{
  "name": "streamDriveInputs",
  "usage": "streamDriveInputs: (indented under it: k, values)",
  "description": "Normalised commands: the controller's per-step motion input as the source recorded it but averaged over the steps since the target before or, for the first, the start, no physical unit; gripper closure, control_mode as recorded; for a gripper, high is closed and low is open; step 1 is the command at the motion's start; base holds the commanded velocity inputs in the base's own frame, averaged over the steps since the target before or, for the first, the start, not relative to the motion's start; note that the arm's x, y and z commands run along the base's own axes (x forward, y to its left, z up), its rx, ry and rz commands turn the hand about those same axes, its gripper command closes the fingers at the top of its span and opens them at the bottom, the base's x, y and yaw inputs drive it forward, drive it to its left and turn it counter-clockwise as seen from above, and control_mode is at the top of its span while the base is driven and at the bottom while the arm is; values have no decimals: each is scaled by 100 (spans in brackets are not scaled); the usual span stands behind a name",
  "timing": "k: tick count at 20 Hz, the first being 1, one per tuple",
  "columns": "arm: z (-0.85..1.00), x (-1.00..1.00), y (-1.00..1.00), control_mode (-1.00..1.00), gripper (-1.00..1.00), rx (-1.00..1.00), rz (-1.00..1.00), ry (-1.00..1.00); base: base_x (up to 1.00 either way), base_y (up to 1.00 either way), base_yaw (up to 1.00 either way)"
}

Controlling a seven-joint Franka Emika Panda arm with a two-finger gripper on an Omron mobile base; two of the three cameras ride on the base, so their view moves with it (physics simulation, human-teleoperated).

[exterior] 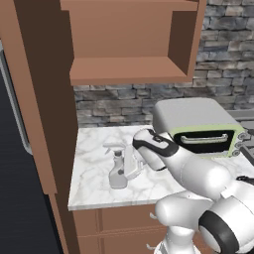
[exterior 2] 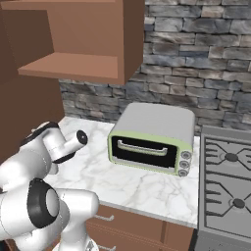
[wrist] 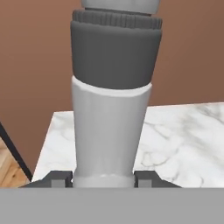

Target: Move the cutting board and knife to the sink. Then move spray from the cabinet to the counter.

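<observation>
The spray, a translucent grey-white bottle with a trigger head, stands upright with its base at the white marble counter, near the counter's left end. My gripper reaches it from the right and is shut on its body. In the hand view the spray sits between the two fingertips, its dark collar above them. The open brown cabinet hangs above with a bare shelf. The cutting board, knife and sink are out of view.
A grey and green toaster oven stands on the counter to the right of the bottle. A grey gas stove lies beyond the toaster oven. A tall brown panel bounds the counter's left end. A stone wall runs behind.
</observation>
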Motion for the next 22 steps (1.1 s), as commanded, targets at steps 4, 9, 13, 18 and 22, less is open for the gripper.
streamDriveInputs:
  k: [4, 9, 13, 18, 22]
  values:
    - [-18, -16, 0, -100, -100, 0, 0, -3, 0, 0, 0]
    - [-1, -31, 0, -100, -100, 0, 0, -8, 0, 0, 0]
    - [0, -26, -4, -100, -100, 0, 0, -5, 0, 0, 0]
    - [0, -1, -23, -100, -100, 2, 0, 0, 0, 0, 0]
    - [0, 1, -39, -100, -100, 5, 0, 0, 0, 0, 0]
